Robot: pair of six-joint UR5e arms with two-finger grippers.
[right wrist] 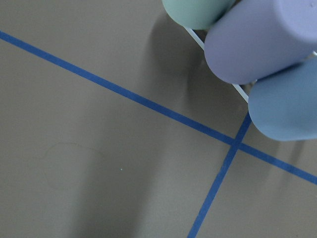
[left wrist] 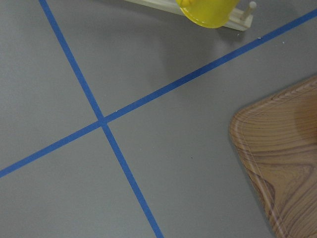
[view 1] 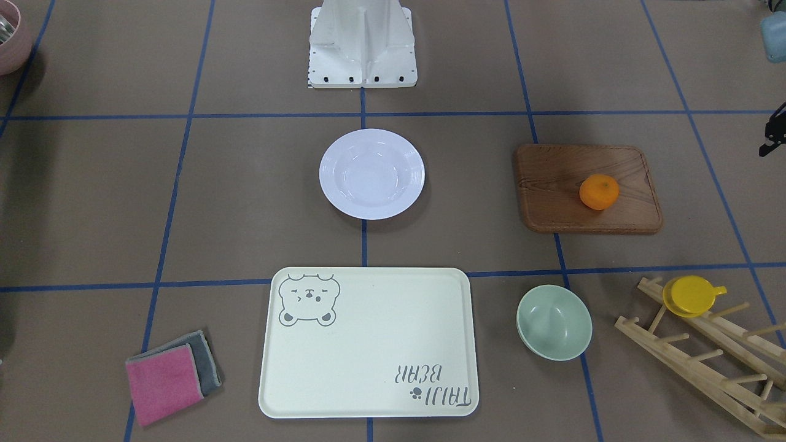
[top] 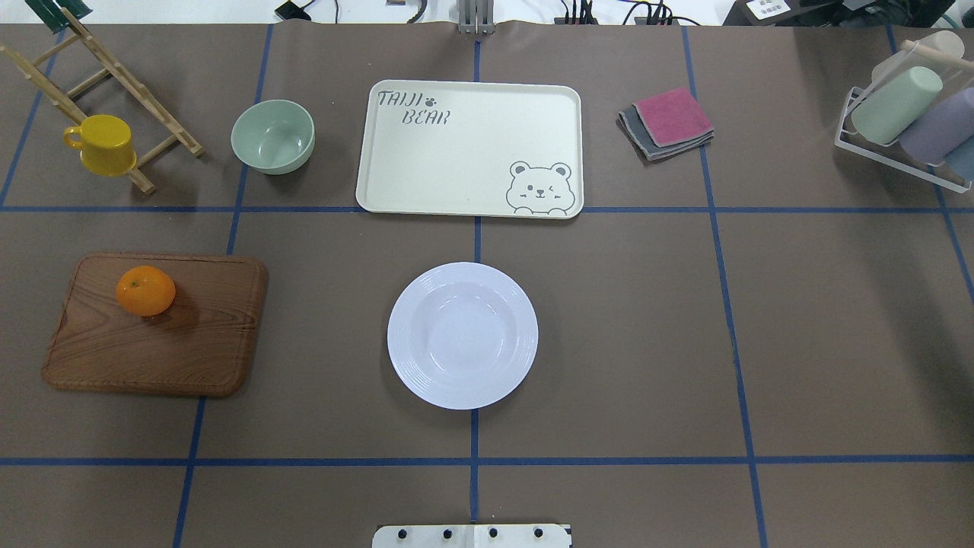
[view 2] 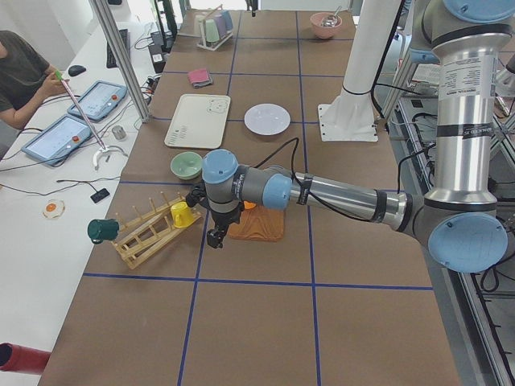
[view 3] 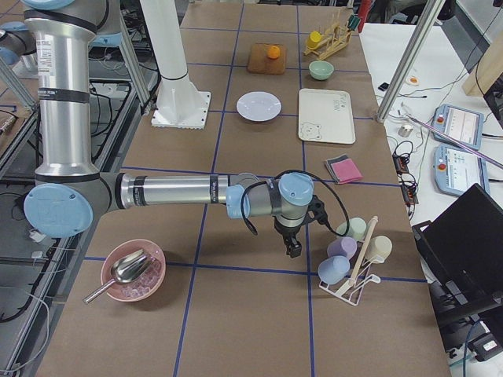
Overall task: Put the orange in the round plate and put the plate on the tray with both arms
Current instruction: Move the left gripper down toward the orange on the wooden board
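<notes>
Resting on wooden board [top: 152, 342] at table's left: orange [top: 145, 290]. Left gripper [view 2: 216, 236] hangs over table off board's outer corner, near yellow cup [top: 103, 144]; orange lies apart from jaws; jaws open. Centre: round plate [top: 462, 335], apart from tray [top: 464, 152] beyond it. Far right: right gripper [view 3: 293, 250] hangs beside cup rack [view 3: 354, 259], well apart from plate; jaws open.

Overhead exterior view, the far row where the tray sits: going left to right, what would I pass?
Yellow cup → pale-green bowl → tray → pink and grey cloths → pastel cups in a rack.
</notes>
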